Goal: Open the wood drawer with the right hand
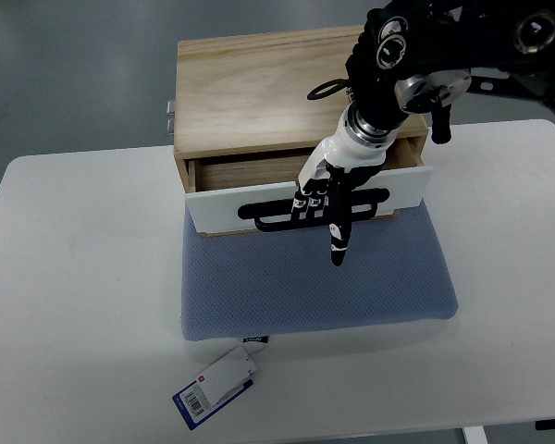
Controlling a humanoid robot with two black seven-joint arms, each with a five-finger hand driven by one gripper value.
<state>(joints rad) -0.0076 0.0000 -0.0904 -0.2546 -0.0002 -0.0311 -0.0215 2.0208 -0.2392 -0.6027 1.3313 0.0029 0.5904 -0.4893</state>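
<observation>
The right hand (322,199) hooks curled fingers over the black handle (268,213) of the wood drawer (402,185), one finger straight; handle runs crosswise, pull away from the robot.

The tag (216,387) on the mat's edge bears a barcode — print too small to read.

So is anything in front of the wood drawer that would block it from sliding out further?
Nothing visible does. The right hand has fingers hooked on the black handle of the wood drawer, already partly out. Ahead lies only the flat blue mat; the tag sits beyond it.
</observation>
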